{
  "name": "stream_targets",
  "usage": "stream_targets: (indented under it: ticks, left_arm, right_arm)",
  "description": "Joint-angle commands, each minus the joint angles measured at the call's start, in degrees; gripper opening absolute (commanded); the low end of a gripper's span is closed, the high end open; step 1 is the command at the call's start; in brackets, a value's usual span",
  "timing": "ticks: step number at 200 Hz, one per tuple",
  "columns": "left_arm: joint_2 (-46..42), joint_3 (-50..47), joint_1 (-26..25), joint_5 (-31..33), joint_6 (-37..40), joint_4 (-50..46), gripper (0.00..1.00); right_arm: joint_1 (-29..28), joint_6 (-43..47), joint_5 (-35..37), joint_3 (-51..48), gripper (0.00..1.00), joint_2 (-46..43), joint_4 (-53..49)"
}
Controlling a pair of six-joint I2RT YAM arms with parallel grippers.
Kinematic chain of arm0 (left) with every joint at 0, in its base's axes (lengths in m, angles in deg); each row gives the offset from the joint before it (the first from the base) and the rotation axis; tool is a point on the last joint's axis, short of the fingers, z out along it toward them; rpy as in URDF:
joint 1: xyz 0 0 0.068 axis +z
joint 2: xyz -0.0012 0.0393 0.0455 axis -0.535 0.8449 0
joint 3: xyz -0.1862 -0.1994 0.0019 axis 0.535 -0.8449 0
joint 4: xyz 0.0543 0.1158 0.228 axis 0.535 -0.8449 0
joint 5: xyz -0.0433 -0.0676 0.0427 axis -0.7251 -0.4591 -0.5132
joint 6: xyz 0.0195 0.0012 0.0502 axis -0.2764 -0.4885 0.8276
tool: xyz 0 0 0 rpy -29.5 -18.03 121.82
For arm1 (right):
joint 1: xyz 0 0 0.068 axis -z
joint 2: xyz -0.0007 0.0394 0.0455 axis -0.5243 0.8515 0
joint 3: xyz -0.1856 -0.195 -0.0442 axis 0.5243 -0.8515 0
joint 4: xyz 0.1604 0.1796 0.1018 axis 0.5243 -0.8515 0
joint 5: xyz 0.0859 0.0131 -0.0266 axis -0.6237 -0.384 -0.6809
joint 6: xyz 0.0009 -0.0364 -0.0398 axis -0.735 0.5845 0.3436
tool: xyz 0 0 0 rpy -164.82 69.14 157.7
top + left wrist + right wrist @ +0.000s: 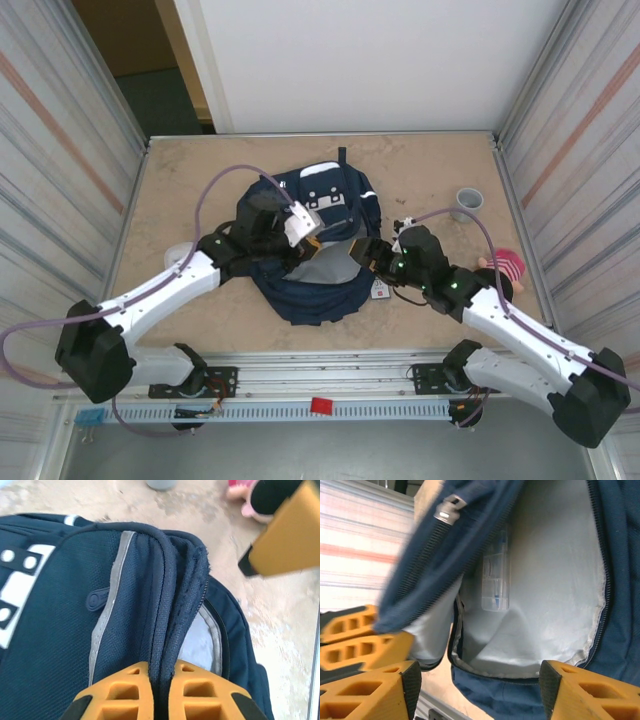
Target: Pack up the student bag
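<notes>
The navy student bag (pixel 318 290) lies mid-table with its main compartment unzipped, pale grey lining (pixel 550 580) showing. My left gripper (pixel 304 226) is shut on the bag's upper zipper rim (pixel 172 605) and holds the flap up; its orange fingers (pixel 355 640) also show at the left of the right wrist view. My right gripper (pixel 477 680) stands open at the bag's mouth, facing in, with nothing between its fingers (pixel 385 690). A clear plastic case (pixel 495 575) rests inside against the lining. In the top view the right gripper (pixel 376 252) sits at the bag's right edge.
A grey cup (pixel 467 202) stands at the back right. A pink doll (pixel 506 266) lies beside the right arm. A small white card (pixel 380 290) lies by the bag's right side, and a white object (pixel 180 254) sits near the left arm. Metal walls enclose the table.
</notes>
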State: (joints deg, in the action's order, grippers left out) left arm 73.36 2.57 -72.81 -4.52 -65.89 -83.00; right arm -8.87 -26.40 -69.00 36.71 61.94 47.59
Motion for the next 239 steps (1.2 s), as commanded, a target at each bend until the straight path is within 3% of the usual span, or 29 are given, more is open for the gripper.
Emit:
stream_targets:
  ticks: [1, 60, 112, 168, 239]
  left_arm:
    - [1.95, -1.79, -1.85, -2.54, 6.16, -1.44, 0.0]
    - [3.83, -1.65, -2.93, -2.31, 2.77, 1.74, 0.0]
    - [6.64, -0.46, -3.59, 2.79, -6.53, 9.59, 0.0]
    - [8.94, -1.12, -4.78, 2.74, -6.48, 12.71, 0.02]
    - [10.96, -0.27, -6.28, 4.91, -8.49, 15.41, 0.03]
  right_arm:
    - [-0.33, -0.4, 2.19, -1.58, 0.65, -3.15, -0.34]
    - [-0.71, -9.16, -1.28, -7.37, 0.76, -3.86, 8.4]
    - [-0.47, -7.72, -0.18, -7.04, 0.84, -3.16, 7.78]
    - [2.52, -8.6, -4.92, -6.85, 0.85, -0.6, 8.61]
    - [2.96, -10.12, -5.88, -6.3, 0.88, 3.55, 14.35]
